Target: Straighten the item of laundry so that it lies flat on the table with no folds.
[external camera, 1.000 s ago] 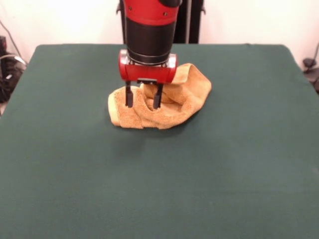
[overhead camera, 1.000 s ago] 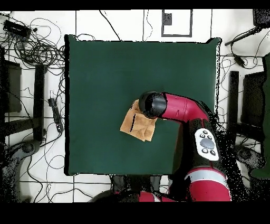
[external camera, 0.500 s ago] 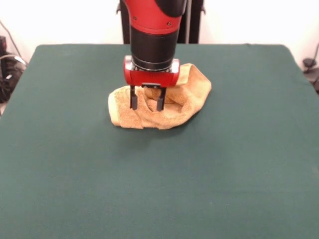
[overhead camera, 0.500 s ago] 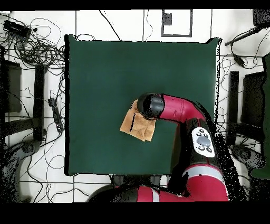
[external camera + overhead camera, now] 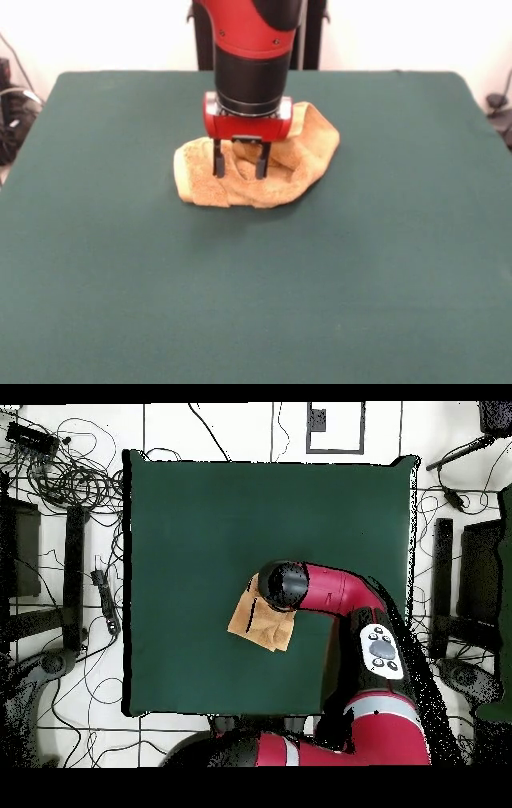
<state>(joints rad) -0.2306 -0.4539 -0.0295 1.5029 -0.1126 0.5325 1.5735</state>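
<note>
Over the crumpled towel [image 5: 264, 172], tool [image 5: 238, 169] spread wide.

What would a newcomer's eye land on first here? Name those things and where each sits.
First, the red and black robot arm coming down from above, its open gripper with two dark fingers poised over the cloth. Next, the crumpled golden-orange terry-cloth towel, bunched in folds just beyond the middle of the large dark green felt-covered table.
</note>
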